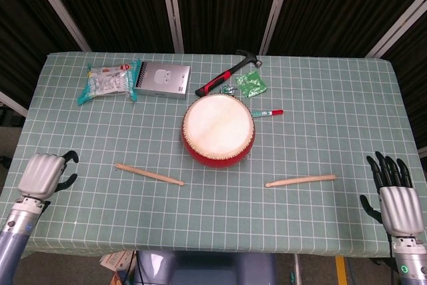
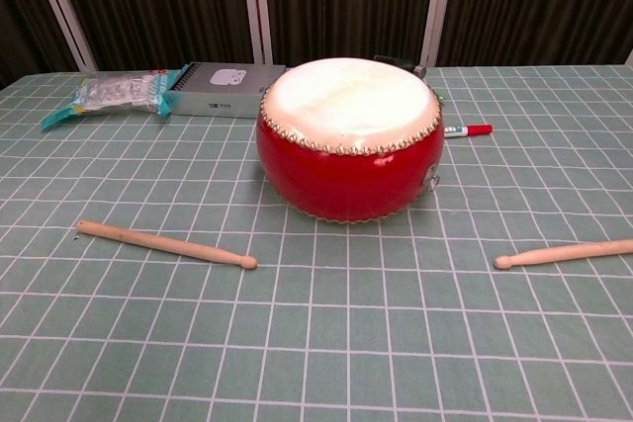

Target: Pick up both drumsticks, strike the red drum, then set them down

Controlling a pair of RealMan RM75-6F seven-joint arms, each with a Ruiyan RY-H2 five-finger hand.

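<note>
Left hand (image 1: 44,175) hovers over the table (image 1: 80,211) just inside its left edge, holding nothing, fingers curled downward; how tightly they close cannot be told. Bare cloth separates it from the left drumstick (image 1: 149,174), lying well to its right. Right hand (image 1: 395,195) sits at the right edge, fingers spread and empty, the right drumstick (image 1: 300,181) well apart to its left. Between the sticks, farther back, stands the red drum (image 1: 218,129).

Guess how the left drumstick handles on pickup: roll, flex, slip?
The left drumstick looks like a thin round wooden rod lying flat on the tablecloth, so it will probably roll if nudged sideways. It looks rigid and light. Lying flush on cloth, it leaves little room for fingers beneath; the smooth finish may slip.
</note>
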